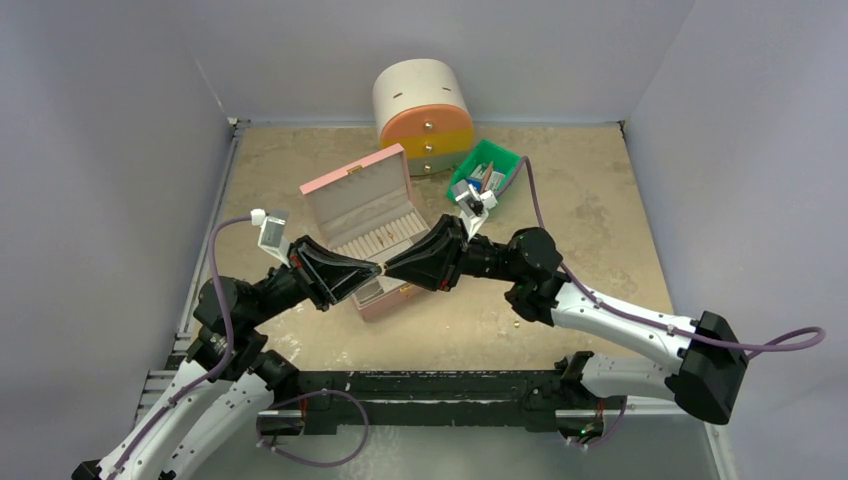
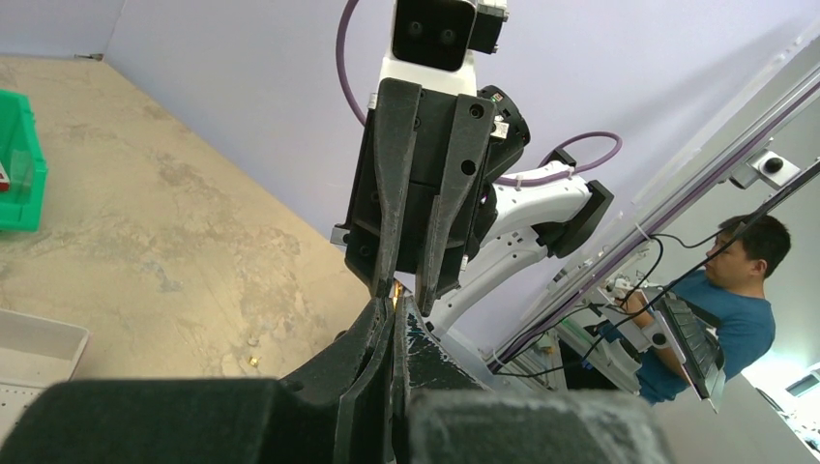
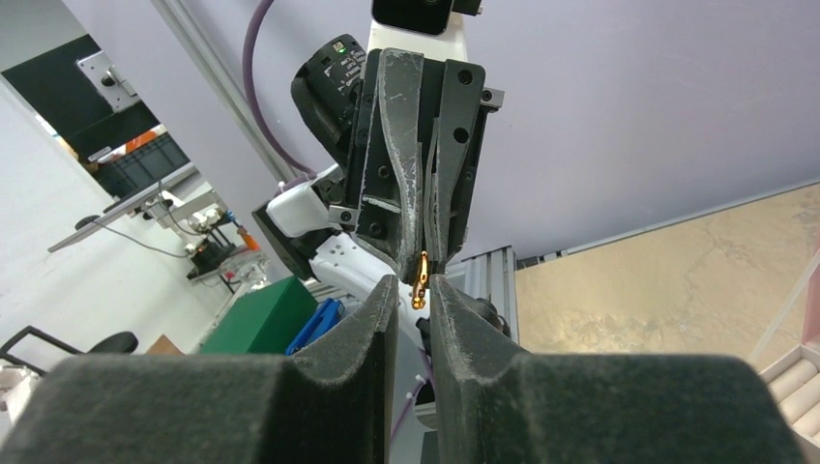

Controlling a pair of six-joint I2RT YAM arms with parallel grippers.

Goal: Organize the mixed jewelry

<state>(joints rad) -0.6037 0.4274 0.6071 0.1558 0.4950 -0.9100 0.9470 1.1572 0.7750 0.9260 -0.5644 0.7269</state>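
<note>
A small gold-coloured ring (image 3: 419, 281) hangs in the air between my two grippers, which meet tip to tip above the open pink jewelry box (image 1: 352, 186). My left gripper (image 1: 373, 269) is shut on one edge of the ring; in the left wrist view only a gold glint (image 2: 398, 287) shows at its tips (image 2: 396, 303). My right gripper (image 3: 414, 286) stands narrowly open, its fingertips either side of the ring's free edge with a slim gap left. Another small gold piece (image 1: 516, 323) lies loose on the table.
The pink box holds rows of beige ring rolls (image 1: 378, 236). Behind it stand a round drawer unit (image 1: 420, 100) and a green bin (image 1: 507, 153) of coloured items. Grey walls close in the table on three sides.
</note>
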